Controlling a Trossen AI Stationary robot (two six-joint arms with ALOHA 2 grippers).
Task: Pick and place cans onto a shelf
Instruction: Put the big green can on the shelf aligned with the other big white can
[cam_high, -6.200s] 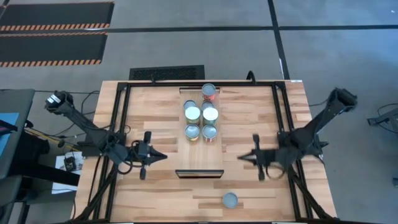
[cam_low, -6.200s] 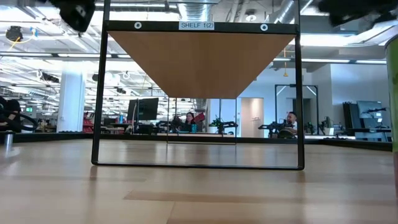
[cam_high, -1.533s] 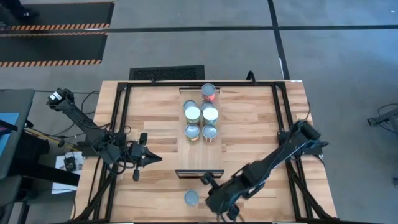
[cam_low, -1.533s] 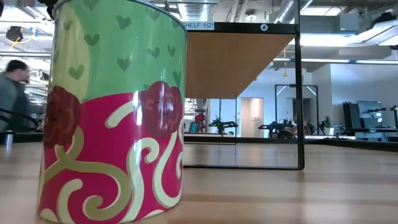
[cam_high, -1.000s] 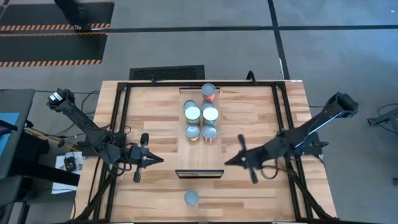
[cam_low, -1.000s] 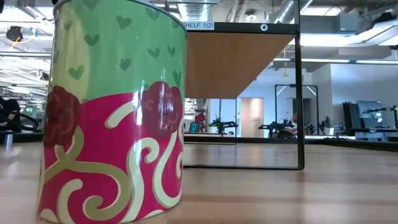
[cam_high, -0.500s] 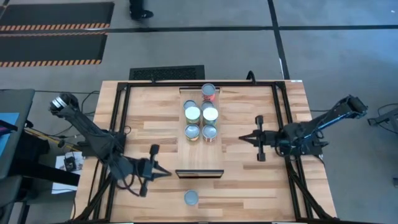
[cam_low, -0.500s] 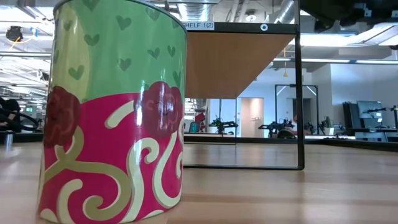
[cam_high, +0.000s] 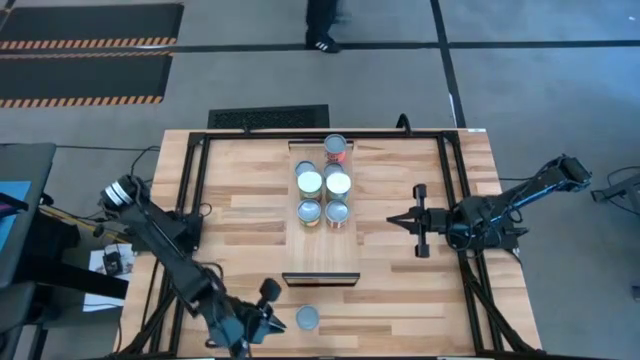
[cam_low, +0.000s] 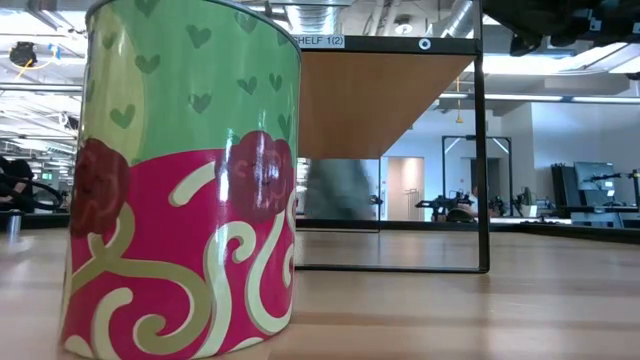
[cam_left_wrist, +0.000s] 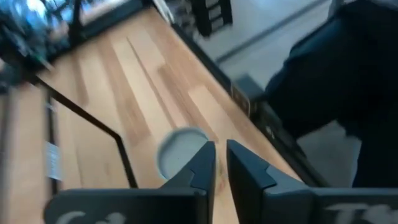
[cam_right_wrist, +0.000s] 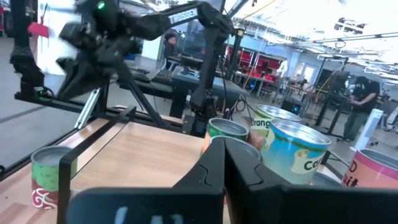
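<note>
One can (cam_high: 308, 318) with a silvery top stands upright on the tabletop near the front edge. It fills the left of the low view (cam_low: 180, 180), green above and pink below. My left gripper (cam_high: 282, 321) is higher than the can, just left of it, fingers almost together (cam_left_wrist: 221, 149), the can's top (cam_left_wrist: 177, 152) right beyond them. Several more cans (cam_high: 323, 185) stand upright on the shelf (cam_high: 320, 250), a light plank with a dark front edge at the table's middle. My right gripper (cam_high: 392, 221) waits shut and empty right of the shelf (cam_right_wrist: 224, 149).
A black frame (cam_high: 195, 200) runs round the tabletop, with a black upright frame (cam_low: 480, 150) under the shelf. Bare wood lies either side of the shelf. A person (cam_high: 322, 25) walks on the floor beyond the far edge.
My left gripper has swung toward the table's near edge and right, down toward the loose can. My right gripper has drawn back from the shelf's front toward the table's right and far side and now holds still. The loose can has moved left; the cans on the shelf have not moved.
</note>
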